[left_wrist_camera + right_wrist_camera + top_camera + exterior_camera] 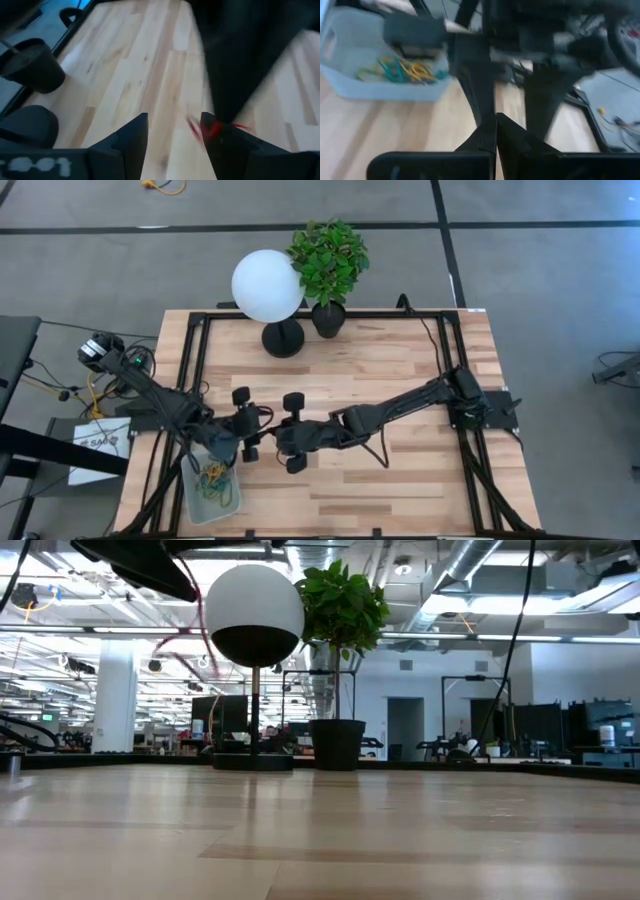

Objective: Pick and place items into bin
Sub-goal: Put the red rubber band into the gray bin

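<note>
So my overhead cam looks straight down on the whole tabletop (400,380), with the globe lamp (267,285) and potted plant (328,260) up at 12 o'clock. The low cam sits right at tabletop level, facing level across the wood at that same lamp (253,615) and plant (340,610), office behind. My left wrist cam hangs close over the planks, peering between my own fingers (130,142). My right wrist cam looks past my fingers toward the bin (380,87), which the overhead view shares at 7 o'clock (195,505).
</note>
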Tool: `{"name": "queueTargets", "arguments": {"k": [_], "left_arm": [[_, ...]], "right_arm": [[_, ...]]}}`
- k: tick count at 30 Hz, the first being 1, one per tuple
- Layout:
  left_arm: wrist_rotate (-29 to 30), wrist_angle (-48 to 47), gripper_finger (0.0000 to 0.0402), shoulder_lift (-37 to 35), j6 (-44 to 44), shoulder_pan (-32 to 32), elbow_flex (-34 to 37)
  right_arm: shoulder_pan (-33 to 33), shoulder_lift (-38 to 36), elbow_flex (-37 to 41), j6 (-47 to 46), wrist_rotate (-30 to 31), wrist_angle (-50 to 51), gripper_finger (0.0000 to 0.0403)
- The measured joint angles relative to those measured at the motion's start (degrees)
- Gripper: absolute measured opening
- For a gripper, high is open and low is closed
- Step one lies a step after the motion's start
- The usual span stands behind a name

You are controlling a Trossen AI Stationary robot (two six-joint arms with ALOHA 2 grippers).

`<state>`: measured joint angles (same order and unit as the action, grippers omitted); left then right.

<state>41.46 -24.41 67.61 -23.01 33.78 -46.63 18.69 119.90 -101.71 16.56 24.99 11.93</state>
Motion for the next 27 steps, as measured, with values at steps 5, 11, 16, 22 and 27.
{"name": "queueTargets", "arguments": {"k": [5,11,16,22,27], "left_arm": [[0.34,1.79,0.0174,0.00,2.04,-0.52,0.04],[0.20,2.23,0.0165,0.04,3.82,-0.46,0.11],[-3.53,0.37,0.0086,0.04,1.39,-0.12,0.09],[-9.56,-0.51,0.0008,0.15,-3.27,0.05,0.05],[-13.60,-1.18,0.0055,4.43,-3.37,-0.75,-0.02]], "right_arm": [[-0.80,-0.02,0.00,0.41,-4.08,-2.59,0.0000],[-1.17,-0.09,0.00,0.39,-5.64,-2.75,0.0000],[-0.59,-0.09,0.00,-1.50,-5.41,0.88,0.0000],[1.64,-0.09,0.00,-11.33,-5.67,14.62,0.0004],[2.43,-0.09,0.00,-18.24,-5.62,25.78,0.0044]]}}
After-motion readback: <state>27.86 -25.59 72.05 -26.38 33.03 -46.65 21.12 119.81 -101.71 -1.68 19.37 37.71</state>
